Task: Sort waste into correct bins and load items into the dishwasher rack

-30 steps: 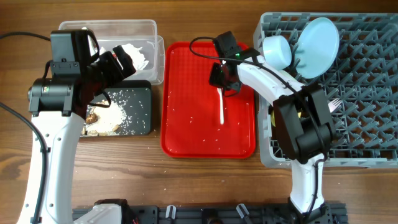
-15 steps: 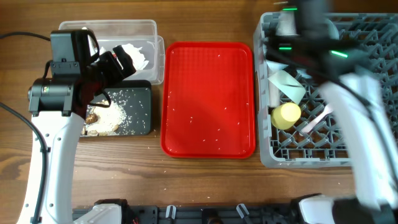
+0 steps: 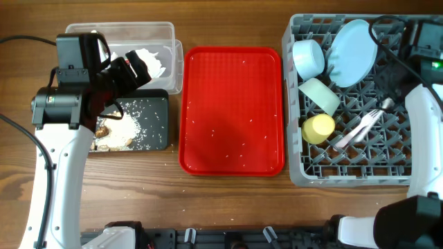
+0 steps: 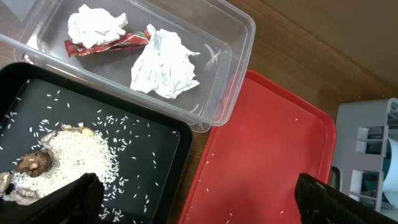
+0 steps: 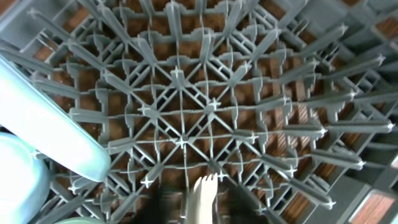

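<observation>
Clear tub [image 4: 235, 73] of tissues [image 4: 163, 65], black tray [image 4: 163, 179] of rice [image 4: 78, 158], left end effector [image 4: 198, 188] released, right end effector [image 5: 200, 208] unclear

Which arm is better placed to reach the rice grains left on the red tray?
Left. Its open gripper hangs above the black tray, next to the red tray with the grains. The right arm is far off, above the rack.

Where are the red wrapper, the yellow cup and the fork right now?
red wrapper [image 4: 107, 44]: left wrist view, middle of the strip.
yellow cup [image 3: 319, 128]: overhead view, centre of its round face.
fork [image 3: 358, 129]: overhead view, midway along the handle.
</observation>
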